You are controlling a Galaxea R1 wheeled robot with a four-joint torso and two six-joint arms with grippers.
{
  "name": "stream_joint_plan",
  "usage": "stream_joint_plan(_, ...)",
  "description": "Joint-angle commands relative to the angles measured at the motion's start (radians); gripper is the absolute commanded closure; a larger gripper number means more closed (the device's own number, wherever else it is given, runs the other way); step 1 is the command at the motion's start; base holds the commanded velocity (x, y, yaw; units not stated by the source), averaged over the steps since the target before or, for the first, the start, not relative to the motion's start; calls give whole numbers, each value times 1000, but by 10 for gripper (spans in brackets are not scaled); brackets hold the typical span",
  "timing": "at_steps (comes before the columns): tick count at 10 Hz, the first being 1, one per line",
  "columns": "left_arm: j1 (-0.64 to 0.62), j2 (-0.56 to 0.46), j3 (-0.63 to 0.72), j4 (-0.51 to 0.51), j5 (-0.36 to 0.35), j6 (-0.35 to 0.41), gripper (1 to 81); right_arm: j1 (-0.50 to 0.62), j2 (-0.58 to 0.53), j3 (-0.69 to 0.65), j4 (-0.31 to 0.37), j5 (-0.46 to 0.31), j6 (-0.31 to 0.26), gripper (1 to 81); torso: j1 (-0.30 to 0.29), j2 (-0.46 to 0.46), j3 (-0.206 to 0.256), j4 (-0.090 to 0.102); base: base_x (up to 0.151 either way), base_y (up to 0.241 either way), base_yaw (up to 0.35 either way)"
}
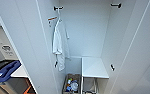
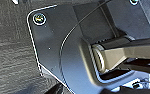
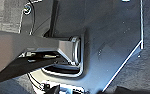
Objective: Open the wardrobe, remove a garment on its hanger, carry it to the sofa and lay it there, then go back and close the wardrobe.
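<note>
White panels frame the head view: the tall plain white wardrobe [image 1: 91, 32] stands open, with one full-height door [image 1: 23, 42] swung out toward nine o'clock and the other door [image 1: 141, 47] swung out toward three o'clock. Inside, at about eleven o'clock, a white short-sleeved shirt [image 1: 59, 45] hangs from a slim pale hanger [image 1: 58, 18] just below a small dark fitting [image 1: 58, 8]. A matching dark fitting [image 1: 116, 5] sits at one o'clock on the opposite inner wall. Toward five o'clock, a white shelf [image 1: 94, 67] spans the lower right part of the interior. Beside it at six o'clock, on the wardrobe floor, an open wooden box [image 1: 71, 85] holds small mixed items too blurred to identify. Outside the wardrobe at eight o'clock, a bright blue rounded object [image 1: 6, 72] lies past the left door; what it is cannot be told. The dark red jacket cannot be made out among the things inside the wardrobe. Both wrist views show dark robot plates above grey wood-grain flooring [image 2: 8, 50], and both end effectors are spread.
</note>
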Motion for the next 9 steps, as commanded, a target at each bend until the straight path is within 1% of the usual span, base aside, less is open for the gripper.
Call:
stream_joint_plan(1, -29, -6, 0, -11, 59, 1, 10, 29, -14, 7, 0, -49, 10, 10, 0, 0, 0, 0, 0, 0, 0)
stream_joint_plan(2, -18, -21, 18, -12, 54, 0, 10, 29, -44, 38, 0, -44, 10, 10, 0, 0, 0, 0, 0, 0, 0)
stream_joint_plan(3, -12, -58, 61, -12, 50, -6, 10, 29, -92, 88, -2, -33, 11, 10, 0, 0, 0, 0, 0, 0, 0)
stream_joint_plan(4, -11, -127, 147, -16, 45, -8, 10, 36, -163, 168, 6, -29, 19, 10, 0, 0, 0, 0, 0, 0, 0)
stream_joint_plan(5, -12, -247, 301, -60, 44, -17, 10, 43, -251, 248, 21, -26, 45, 10, 0, 0, 0, 0, 0, 0, 0)
stream_joint_plan(6, -21, -321, 402, -87, 41, -17, 10, 52, -309, 287, 38, 6, 60, 10, 0, 0, 0, 0, 0, 0, 0)
stream_joint_plan(7, -35, -422, 504, -138, -10, -18, 10, 66, -379, 306, 67, 66, 81, 10, 0, 0, 0, 0, 0, 0, 0)
stream_joint_plan(8, -55, -483, 541, -187, -45, -23, 10, 79, -422, 303, 83, 100, 103, 10, 0, 0, 0, 0, 0, 0, 0)
stream_joint_plan(9, -77, -550, 575, -256, -61, -51, 10, 98, -468, 281, 99, 132, 138, 10, 0, 0, 0, 0, 0, 0, 0)
